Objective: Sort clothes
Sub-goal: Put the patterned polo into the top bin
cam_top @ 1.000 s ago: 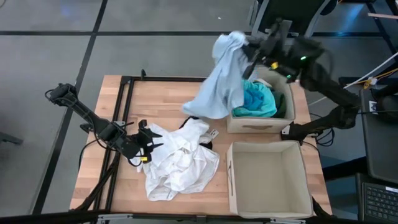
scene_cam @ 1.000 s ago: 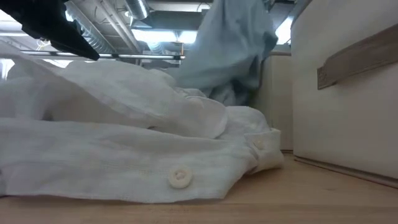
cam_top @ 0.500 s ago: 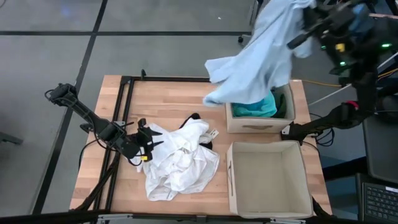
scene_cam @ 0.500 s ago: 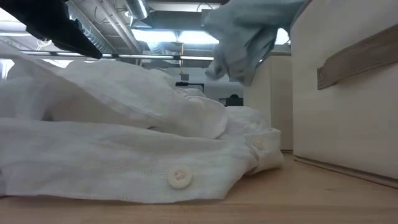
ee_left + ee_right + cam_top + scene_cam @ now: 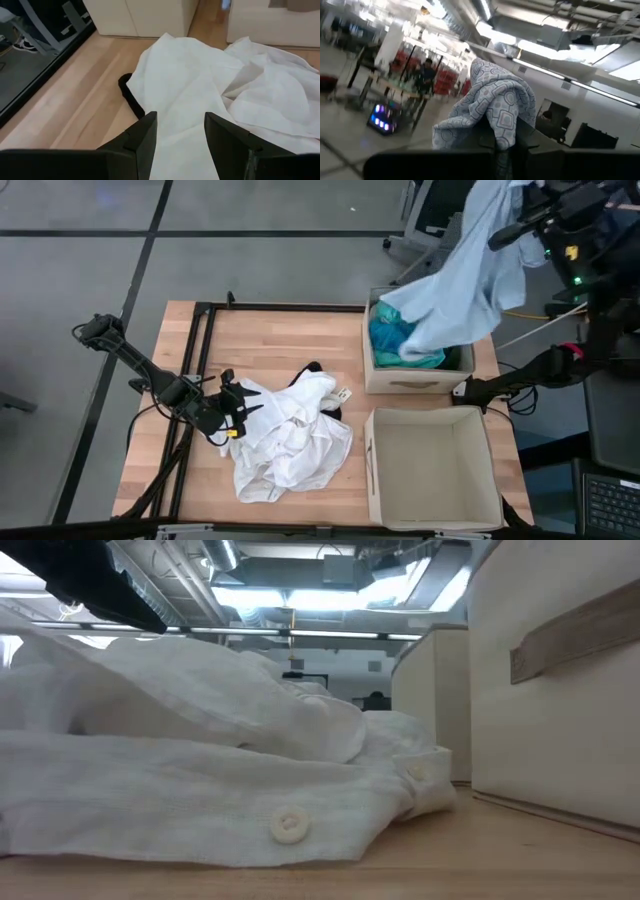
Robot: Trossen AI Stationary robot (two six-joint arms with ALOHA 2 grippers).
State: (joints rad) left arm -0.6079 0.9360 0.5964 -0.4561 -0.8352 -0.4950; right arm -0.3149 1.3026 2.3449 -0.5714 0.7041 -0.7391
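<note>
One pale blue garment [image 5: 470, 275], soft with a printed pattern, hangs at the upper right of the high view from the right gripper [image 5: 520, 225], whose fingers are clamped on its fabric. Its hem drapes over a teal garment [image 5: 390, 340] in the upper of two beige square fabric boxes [image 5: 415, 375]. One crumpled white buttoned shirt [image 5: 290, 440] lies mid-table over a black garment [image 5: 312, 368]. The left gripper [image 5: 235, 410] rests spread apart at the shirt's left edge.

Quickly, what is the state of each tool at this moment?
Left tool: open, holding nothing, low over the white shirt.
Right tool: shut on the pale blue garment, lifted above the far box.
</note>
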